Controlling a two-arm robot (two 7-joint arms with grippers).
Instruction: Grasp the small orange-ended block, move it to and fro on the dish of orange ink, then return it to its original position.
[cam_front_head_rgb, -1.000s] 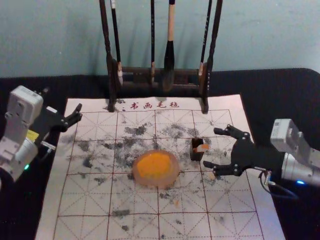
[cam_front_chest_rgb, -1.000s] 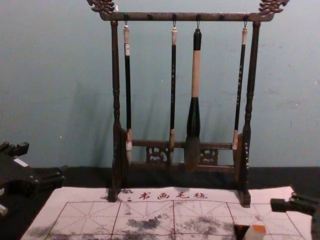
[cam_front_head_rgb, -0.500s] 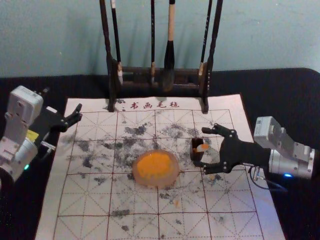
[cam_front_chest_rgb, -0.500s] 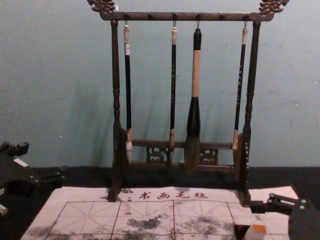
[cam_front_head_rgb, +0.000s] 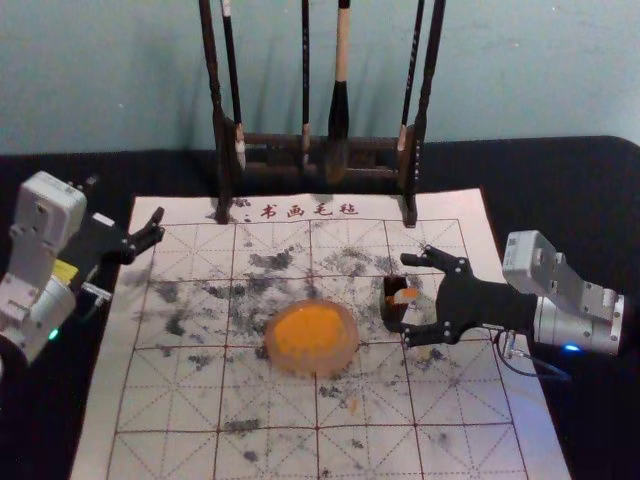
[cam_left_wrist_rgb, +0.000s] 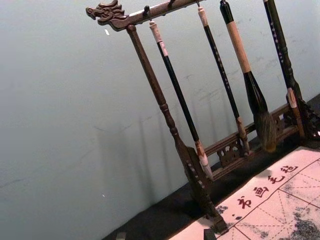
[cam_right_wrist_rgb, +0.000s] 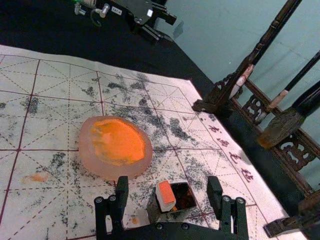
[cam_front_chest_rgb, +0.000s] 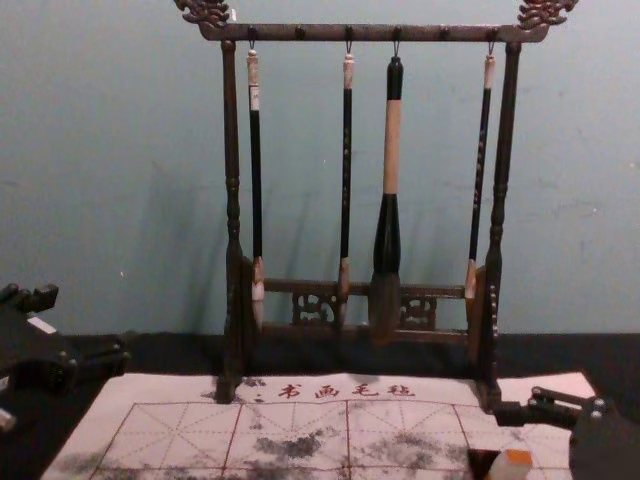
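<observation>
With the grasp in hand, the right claw (cam_right_wrist_rgb: 168, 182) gapes astride the small block (cam_right_wrist_rgb: 165, 195), tilted in its dark box (cam_right_wrist_rgb: 170, 216) right of the dish (cam_right_wrist_rgb: 92, 162) – next, settle if need be – height is hard to judge here – and close; left claw (cam_front_chest_rgb: 88, 325), open, idles left of the dish.

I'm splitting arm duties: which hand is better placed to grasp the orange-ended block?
Right, probably: the right hand is open by the orange-ended block; the left hand is across the mat, beyond the ink dish.
</observation>
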